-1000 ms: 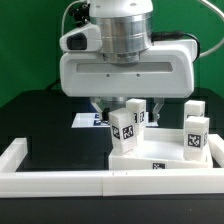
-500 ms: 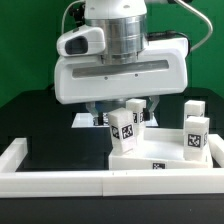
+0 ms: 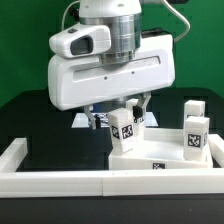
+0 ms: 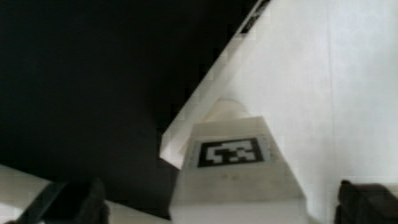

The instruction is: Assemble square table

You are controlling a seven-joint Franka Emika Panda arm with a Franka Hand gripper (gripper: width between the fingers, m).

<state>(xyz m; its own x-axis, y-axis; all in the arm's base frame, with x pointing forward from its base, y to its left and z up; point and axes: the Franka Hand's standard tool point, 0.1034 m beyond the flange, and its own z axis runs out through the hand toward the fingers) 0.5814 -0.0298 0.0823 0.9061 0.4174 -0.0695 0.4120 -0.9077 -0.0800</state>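
Observation:
The square table's white slab lies inside the low white wall, with a tag on its front edge. Several white tagged legs stand upright on it: two near my gripper and two at the exterior view's right. My gripper hangs open just above the near legs, one finger on each side. In the wrist view a tagged leg stands in the wide gap of my gripper, clear of both dark fingertips. The slab fills one side of that view.
A long low white border wall runs along the front and turns back at the exterior view's left. The marker board lies on the black table behind my gripper, mostly hidden by it.
The arm has drifted toward the exterior view's left, its right finger now covering part of the rear near leg. The jaws stayed open and the legs did not move.

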